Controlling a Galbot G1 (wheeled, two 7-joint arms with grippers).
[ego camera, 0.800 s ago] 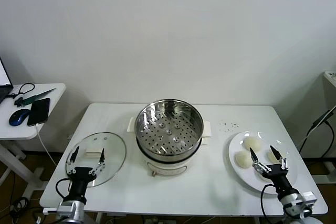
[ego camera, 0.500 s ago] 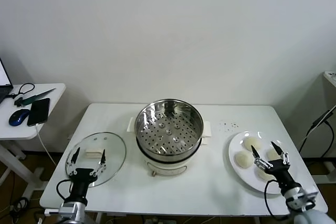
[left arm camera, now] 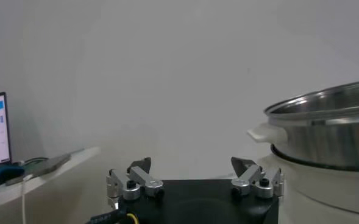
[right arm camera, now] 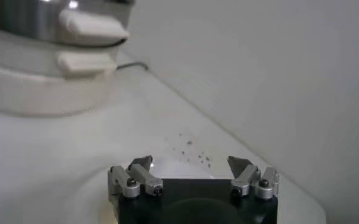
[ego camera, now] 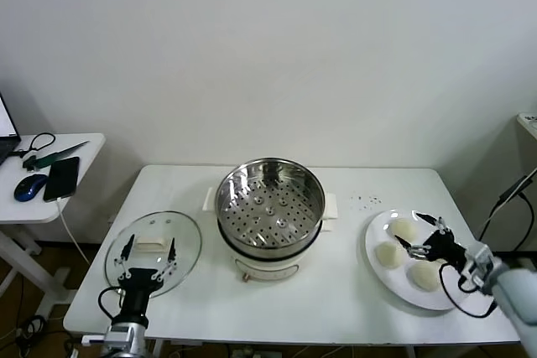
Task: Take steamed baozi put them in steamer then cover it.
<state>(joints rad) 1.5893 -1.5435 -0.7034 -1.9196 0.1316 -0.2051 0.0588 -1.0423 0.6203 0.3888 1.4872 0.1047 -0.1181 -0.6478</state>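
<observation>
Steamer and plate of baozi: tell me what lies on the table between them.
Nothing. In the head view the stretch of white table between the steamer and the plate of baozi is bare.

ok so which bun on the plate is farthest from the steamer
The right-hand bun, mostly hidden under the right gripper. The other three visible buns sit closer to the steamer.

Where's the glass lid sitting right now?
In the head view the glass lid lies flat on the table's left side, just left of the steamer, with the open left gripper at its near edge.
</observation>
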